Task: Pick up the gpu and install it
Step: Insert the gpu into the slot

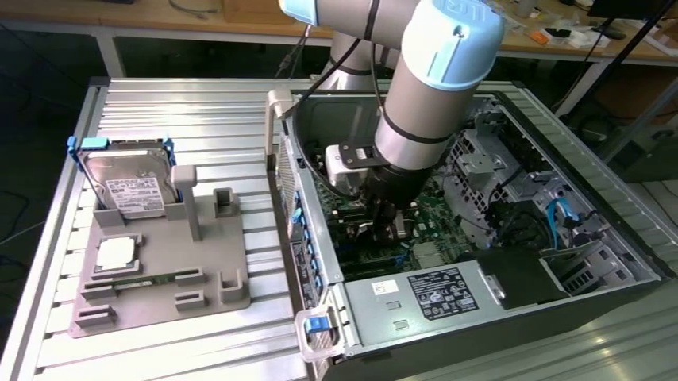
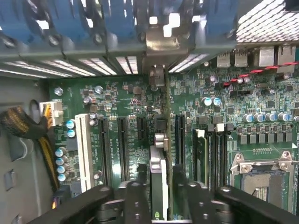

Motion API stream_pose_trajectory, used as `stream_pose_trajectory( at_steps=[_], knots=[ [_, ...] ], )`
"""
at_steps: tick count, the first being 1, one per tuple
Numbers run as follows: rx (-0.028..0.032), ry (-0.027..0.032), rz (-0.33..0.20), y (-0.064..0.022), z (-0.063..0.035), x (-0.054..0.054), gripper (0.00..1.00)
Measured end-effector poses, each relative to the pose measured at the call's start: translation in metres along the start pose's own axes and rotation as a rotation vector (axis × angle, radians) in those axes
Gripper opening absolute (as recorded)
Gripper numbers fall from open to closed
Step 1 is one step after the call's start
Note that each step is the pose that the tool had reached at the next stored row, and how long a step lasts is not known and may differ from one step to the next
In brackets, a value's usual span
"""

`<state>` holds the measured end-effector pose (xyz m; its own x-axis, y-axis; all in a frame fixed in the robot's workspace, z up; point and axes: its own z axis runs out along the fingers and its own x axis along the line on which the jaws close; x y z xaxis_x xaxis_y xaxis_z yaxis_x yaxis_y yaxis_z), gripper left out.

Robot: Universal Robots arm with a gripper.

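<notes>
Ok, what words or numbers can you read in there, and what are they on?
No text can be read.
Label on the hard drive: too blurred.
Label on the grey box in the case: too small.
Print on the motherboard: too small.

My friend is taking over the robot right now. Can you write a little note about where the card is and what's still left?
Tool: down inside the computer case, straddling the card; whether it holds it cannot be told.
Card: upright, edge-on, on the green board, metal bracket at the case's back wall.
Done: card picked up and brought to the board.
Left: unclear if the card is pushed fully in; the tool is not yet clear of it.
</notes>
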<state>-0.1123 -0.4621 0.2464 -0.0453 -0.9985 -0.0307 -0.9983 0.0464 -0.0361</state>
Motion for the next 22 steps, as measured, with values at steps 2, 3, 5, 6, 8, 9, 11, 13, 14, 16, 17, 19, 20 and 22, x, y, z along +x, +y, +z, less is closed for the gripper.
stream_pose_trajectory(
  at_steps=[2, 3, 5, 6, 8, 9, 11, 13, 14, 16, 17, 19, 20, 22],
  knots=[
    [0.0003, 0.0013, 0.0, -0.0001, -0.0004, 0.0, 0.4],
    [0.0007, 0.0013, 0.0, -0.0001, -0.0005, 0.0, 0.4],
    [0.001, 0.0025, 0.0, -0.0001, -0.0023, 0.0, 0.4],
    [0.0013, 0.0028, 0.0, -0.0002, -0.0034, 0.0, 0.4],
    [0.0017, 0.0036, 0.0, -0.0002, -0.0057, 0.0, 0.4],
    [0.0018, 0.0049, 0.0, -0.0003, -0.0076, 0.0, 0.4],
    [0.0025, 0.0071, 0.0, -0.0004, -0.0108, -0.001, 0.4],
    [0.0031, 0.0087, 0.0, -0.0005, -0.0139, -0.001, 0.4],
    [0.0035, 0.0098, -0.001, -0.0006, -0.0157, -0.001, 0.4],
    [0.0044, 0.0136, -0.001, -0.0007, -0.0194, -0.001, 0.4],
    [0.0048, 0.0159, -0.001, -0.0008, -0.0209, -0.001, 0.4],
    [0.0059, 0.0207, -0.001, -0.0009, -0.0239, -0.001, 0.4],
    [0.0065, 0.0239, -0.001, -0.0009, -0.0253, -0.002, 0.4],
    [0.0075, 0.0307, -0.001, -0.001, -0.028, -0.002, 0.4]
  ],
)
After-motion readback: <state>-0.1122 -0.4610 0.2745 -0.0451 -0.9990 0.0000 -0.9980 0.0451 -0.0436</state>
